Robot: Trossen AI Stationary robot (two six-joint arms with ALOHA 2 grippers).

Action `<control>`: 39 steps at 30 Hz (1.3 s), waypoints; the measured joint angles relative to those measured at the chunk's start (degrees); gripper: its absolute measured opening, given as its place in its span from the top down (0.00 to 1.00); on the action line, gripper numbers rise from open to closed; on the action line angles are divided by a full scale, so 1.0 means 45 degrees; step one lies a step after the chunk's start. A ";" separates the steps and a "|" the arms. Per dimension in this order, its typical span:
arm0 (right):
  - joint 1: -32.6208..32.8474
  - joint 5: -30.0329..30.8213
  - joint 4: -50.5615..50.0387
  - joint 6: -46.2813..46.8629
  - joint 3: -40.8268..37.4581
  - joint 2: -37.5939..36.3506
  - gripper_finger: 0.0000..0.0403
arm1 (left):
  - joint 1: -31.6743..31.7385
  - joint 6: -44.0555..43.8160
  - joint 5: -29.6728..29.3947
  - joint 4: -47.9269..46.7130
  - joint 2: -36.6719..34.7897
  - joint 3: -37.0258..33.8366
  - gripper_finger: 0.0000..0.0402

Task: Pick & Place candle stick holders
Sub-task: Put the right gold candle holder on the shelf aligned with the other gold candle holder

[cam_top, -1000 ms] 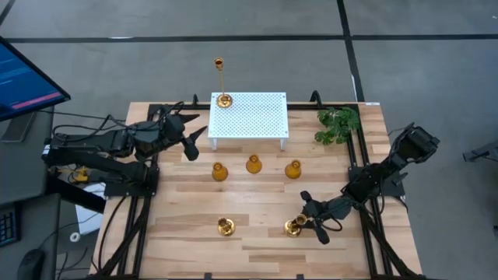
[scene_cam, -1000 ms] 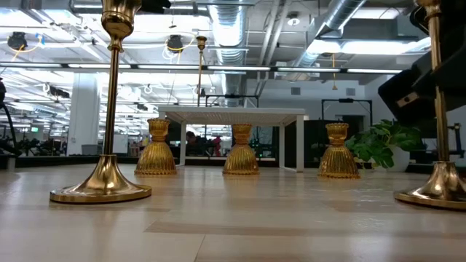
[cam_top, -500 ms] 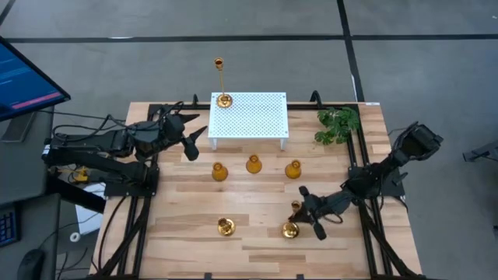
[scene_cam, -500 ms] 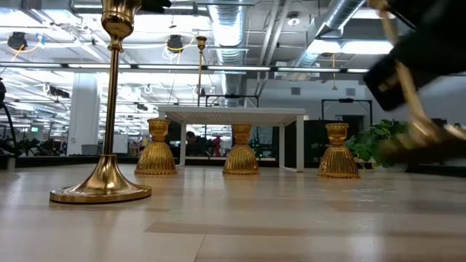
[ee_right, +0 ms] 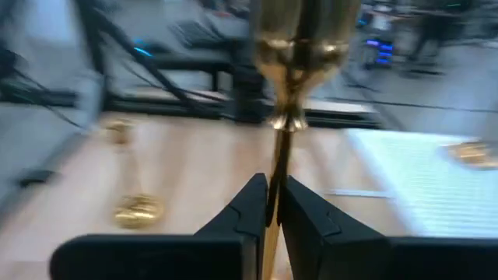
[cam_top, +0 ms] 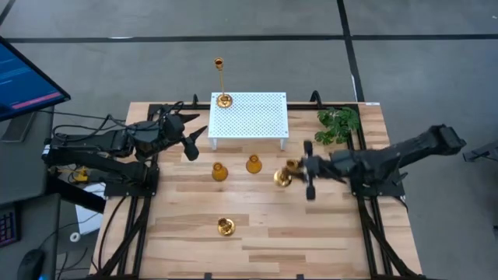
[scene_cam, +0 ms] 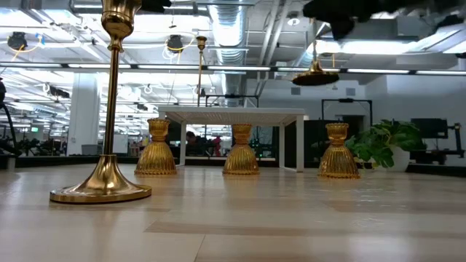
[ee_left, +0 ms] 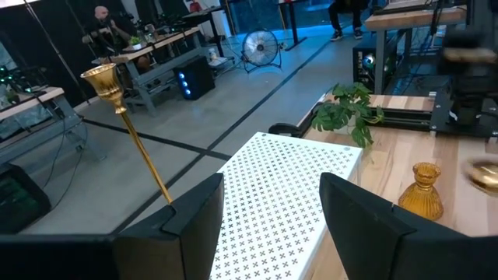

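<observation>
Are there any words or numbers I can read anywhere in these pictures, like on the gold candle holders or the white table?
No words or numbers can be read anywhere.
Monitor beside the table: coloured bands only, any text too small to read.
White perforated stand: only a pattern of holes, no writing.
Brass candlestick gripped by the right claw: no label shows.
Amber holders: plain ribbed surface, no marks.
Screens in the room behind: too blurred to read.

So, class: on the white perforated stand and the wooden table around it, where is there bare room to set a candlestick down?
Most of the white stand is bare; only one tall candlestick occupies its back-left corner. The table is also bare right of the front candlestick. It is crowded before the stand, by the amber holders and the right gripper carrying a candlestick.
</observation>
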 joint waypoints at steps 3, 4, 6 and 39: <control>-0.1503 -0.0021 -0.1999 -0.0857 0.1773 0.0148 0.95 | 0.0000 0.0000 0.0002 0.0025 0.0000 0.0000 0.47; -0.2002 -0.0135 -0.2441 -0.1096 0.2314 0.0268 0.96 | 0.0000 0.0000 0.0003 0.0044 0.0000 0.0000 0.47; -0.3009 -0.0815 -0.2998 -0.1655 0.3181 0.0613 0.96 | 0.0000 0.0000 0.0002 0.0046 0.0000 0.0000 0.47; -1.0034 -0.6763 0.2256 -0.1683 0.8017 0.9096 0.94 | -0.0005 0.0000 0.0005 0.0159 0.0000 0.0000 0.47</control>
